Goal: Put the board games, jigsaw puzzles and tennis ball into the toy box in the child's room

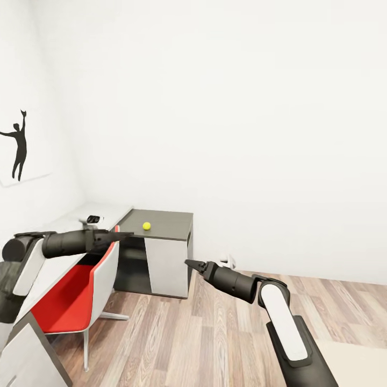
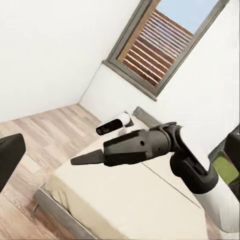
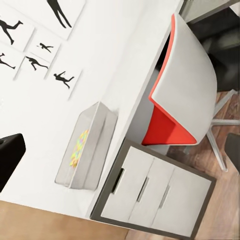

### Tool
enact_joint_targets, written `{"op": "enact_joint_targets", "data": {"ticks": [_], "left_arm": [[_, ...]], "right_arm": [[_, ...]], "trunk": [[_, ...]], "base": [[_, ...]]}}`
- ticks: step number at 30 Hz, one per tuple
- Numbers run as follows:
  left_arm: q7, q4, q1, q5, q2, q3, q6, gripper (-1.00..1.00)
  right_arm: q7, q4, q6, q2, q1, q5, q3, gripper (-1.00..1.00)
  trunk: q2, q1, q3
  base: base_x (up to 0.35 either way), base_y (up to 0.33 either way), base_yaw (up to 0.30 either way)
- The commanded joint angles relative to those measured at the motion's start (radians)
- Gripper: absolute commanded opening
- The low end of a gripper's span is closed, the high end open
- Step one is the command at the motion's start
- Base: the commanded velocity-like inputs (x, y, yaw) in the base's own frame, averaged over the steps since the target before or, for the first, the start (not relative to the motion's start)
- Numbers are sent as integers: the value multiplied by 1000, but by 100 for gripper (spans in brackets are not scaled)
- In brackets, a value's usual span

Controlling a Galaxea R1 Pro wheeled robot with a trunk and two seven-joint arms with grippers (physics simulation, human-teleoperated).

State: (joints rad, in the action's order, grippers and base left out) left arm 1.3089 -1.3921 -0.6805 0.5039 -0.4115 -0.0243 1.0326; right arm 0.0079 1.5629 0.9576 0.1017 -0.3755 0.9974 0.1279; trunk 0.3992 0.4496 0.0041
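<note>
At the room's corner, taking the table [image 1: 166,217] as landmark. Left of it on the wall, a black ballplayer silhouette [image 1: 18,146]. My left hand [image 1: 124,234] reaches out level over the red-and-grey chair [image 1: 80,293] toward the table's dark lower section; tips are wide apart, holding nothing. On that section's dark grey top sits the tennis ball [image 1: 146,226], alone, just beyond the left fingertips and apart from them. Right of the table, above the plank floor [image 1: 215,338], my right hand [image 1: 194,264] points back toward the table, fingers wide open, empty. Right wrist view: the toy box [image 3: 86,148] stands on the table's light top near the wall, something multicoloured inside, drawers [image 3: 155,192] below. Left wrist view: the bed [image 2: 125,200] with cream cover under the window [image 2: 160,42].
</note>
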Motion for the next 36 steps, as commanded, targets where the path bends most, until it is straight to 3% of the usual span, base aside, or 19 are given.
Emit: {"op": "enact_joint_targets", "data": {"ticks": [1, 2, 3, 6, 11, 14, 15, 18, 24, 36], "left_arm": [[-9, -6, -1, -8, 25, 7, 8, 100], [-38, -12, -2, -38, 64, 24, 6, 100], [-57, -12, -2, -56, 82, 32, 4, 100], [-216, 31, -3, -180, 172, 67, -1, 100], [-416, 146, -4, -241, 286, 71, -4, 100], [-522, 185, -4, -248, 316, 73, -7, 100], [-598, 228, -4, -248, 331, 73, -12, 100], [-678, 314, -4, -249, 341, 74, -57, 100], [-721, 408, -2, -251, 336, 74, -137, 100], [-726, 365, -1, -256, 330, 73, -137, 100]], "right_arm": [[0, 0, 4, 0, 0, -2, -1, 100], [-2, 0, 4, 0, 0, -5, -2, 100], [-2, 0, 4, 0, 0, -8, -2, 100], [-6, 0, 3, -1, 0, -45, -5, 100], [-9, -1, 3, -1, -1, -149, -26, 100], [-11, -1, 2, 0, -1, -178, -34, 100], [-12, -2, 1, 0, -1, -187, -38, 100], [-11, -2, -14, 0, -1, -194, -40, 100], [-11, -1, -80, 0, -1, -198, -33, 100], [-14, -1, -113, 1, -1, -199, -25, 100]], "trunk": [[1, 0, 0], [1, 0, 0], [1, 0, 0], [1, 0, 0], [1, 0, 0], [1, 0, 0], [1, 0, 0], [1, 0, 0], [1, 0, 0], [1, 0, 0]], "base": [[0, 0, 0], [0, 0, 0], [0, 0, 0], [0, 0, 0], [0, 0, 0], [0, 0, 0], [0, 0, 0], [0, 0, 0], [0, 0, 0], [0, 0, 0]]}}
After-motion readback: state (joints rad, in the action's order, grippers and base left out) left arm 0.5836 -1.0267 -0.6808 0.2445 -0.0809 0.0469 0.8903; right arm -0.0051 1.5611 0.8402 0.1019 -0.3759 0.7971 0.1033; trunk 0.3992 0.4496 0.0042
